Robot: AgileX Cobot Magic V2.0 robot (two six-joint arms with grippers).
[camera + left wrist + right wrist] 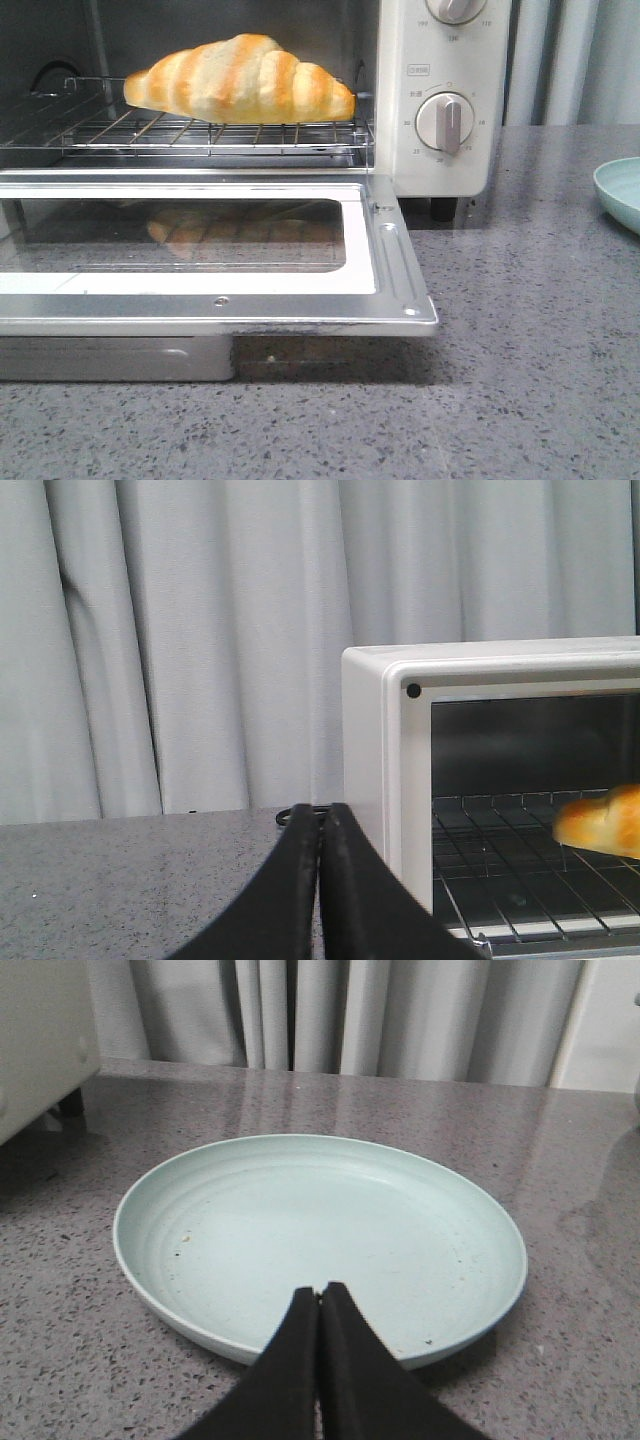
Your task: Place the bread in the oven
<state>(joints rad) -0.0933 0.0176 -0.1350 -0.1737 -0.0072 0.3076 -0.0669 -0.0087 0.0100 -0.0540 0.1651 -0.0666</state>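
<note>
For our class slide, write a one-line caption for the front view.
Striped bread resting on the wire rack inside the oven, its glass door folded down and open.

**Bread on rack, oven door down**

Bread [240, 80]: crescent roll, cream with golden-orange stripes, lying lengthwise on the wire rack, upper left of frame. Oven [445, 100]: cream-white, round dials at upper right, glass door dropped flat, reflecting the roll.

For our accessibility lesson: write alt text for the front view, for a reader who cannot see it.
A striped bread lies on the wire rack inside a cream oven, its glass door folded down open. A pale green plate sits at the right edge.
</note>
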